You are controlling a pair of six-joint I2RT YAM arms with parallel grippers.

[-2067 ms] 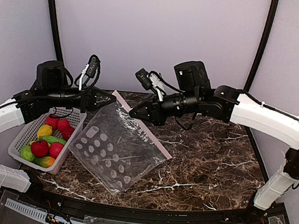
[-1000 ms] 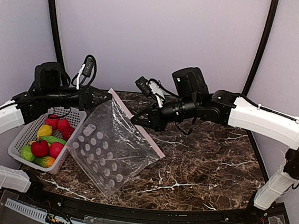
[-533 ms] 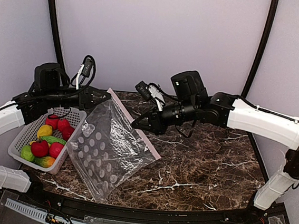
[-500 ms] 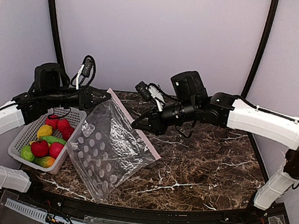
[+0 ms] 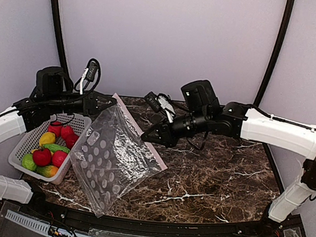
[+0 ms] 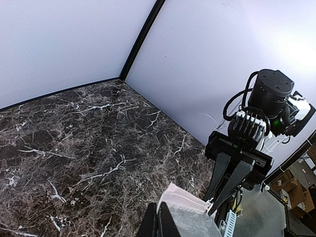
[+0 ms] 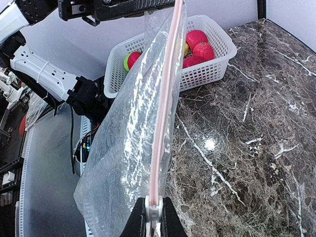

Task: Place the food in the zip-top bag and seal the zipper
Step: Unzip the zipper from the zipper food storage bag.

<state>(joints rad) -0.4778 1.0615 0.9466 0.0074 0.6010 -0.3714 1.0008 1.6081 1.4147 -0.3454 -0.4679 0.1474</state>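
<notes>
Left hand [image 5: 108,103]: clenched on the zipper [image 5: 129,118] end.
Right hand [image 5: 147,136]: clenched on the zipper's white slider [image 7: 153,208].
Zip-top bag [image 5: 112,159]: hangs tilted between both hands, over the counter [image 5: 215,169].
Food [image 5: 45,155]: in the basket [image 5: 17,155].

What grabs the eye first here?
The clear, white-dotted zip-top bag dominates mid-table, held up along its pink zipper edge. The left end effector is shut on the far corner, and the right end effector is shut on the zipper further along. Next is the bright red, yellow and green food, sitting in the white basket at the table's left edge.
</notes>
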